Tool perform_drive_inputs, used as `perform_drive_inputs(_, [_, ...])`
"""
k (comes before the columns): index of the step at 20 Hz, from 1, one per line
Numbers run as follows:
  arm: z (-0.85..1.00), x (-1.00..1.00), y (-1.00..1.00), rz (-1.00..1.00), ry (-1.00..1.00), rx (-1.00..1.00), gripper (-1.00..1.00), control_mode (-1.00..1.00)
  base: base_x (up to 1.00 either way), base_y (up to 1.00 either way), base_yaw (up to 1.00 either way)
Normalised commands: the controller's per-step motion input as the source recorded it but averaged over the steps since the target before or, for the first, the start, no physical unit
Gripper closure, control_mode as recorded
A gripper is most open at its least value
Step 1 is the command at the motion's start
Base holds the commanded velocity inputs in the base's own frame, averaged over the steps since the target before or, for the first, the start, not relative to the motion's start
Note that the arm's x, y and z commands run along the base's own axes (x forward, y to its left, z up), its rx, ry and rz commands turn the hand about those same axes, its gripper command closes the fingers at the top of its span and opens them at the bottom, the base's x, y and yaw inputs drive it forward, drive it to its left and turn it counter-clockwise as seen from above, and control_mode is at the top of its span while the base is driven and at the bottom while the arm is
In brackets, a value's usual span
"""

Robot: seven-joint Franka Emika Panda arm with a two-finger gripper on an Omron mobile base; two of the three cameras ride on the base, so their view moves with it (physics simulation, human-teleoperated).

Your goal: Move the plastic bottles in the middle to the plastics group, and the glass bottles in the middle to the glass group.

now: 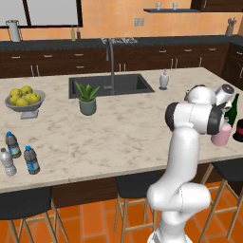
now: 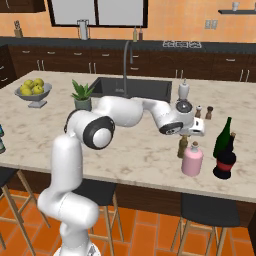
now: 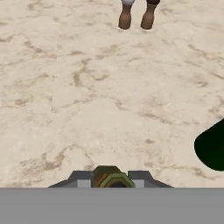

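From the left base view we see three small water bottles (image 1: 19, 155) grouped at the near left edge of the surface (image 1: 118, 128), far from the sink (image 1: 110, 85) set in its middle; two carry blue labels and one is pale grey, so the plastic step looks done. At the far right of that surface the pink bottle (image 1: 221, 135) peeks out from behind our arm, with the green wine bottle (image 1: 233, 109) just behind it. From the right base view we have the gripper (image 2: 186, 136) lowered over the amber bottle (image 2: 183, 146), which stands upright on the surface right of the sink, just beside the pink bottle (image 2: 192, 159). The green wine bottle (image 2: 223, 137) and a dark squat vessel (image 2: 225, 161) stand a little further right, and a pair of small shakers (image 2: 204, 111) sits behind. In the hand view we look down past the fingertips (image 3: 83, 179) at marble, with a brown-green bottle top (image 3: 109, 177) pinched between them, so we judge the gripper narrow and clamped on the amber bottle. The step in hand seems to be carrying this glass bottle to the glass group; the next move calls for a steady lift or placement near the wine bottle without knocking the pink bottle.
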Motion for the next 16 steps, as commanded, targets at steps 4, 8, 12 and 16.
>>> perform_drive_inputs(4, [-0.38,0.28,0.00,0.06,0.00,0.03,1.00,-1.00,0.00,0.00,0.00])
perform_drive_inputs(8, [-0.44,0.08,0.03,0.08,0.00,0.01,1.00,-1.00,0.00,0.00,0.00])
perform_drive_inputs(12, [-0.50,0.00,0.09,0.07,0.05,0.00,-1.00,-1.00,0.00,0.00,0.00])
perform_drive_inputs(16, [-0.23,-0.01,0.17,0.06,0.01,0.00,-1.00,-1.00,0.00,0.00,0.00])
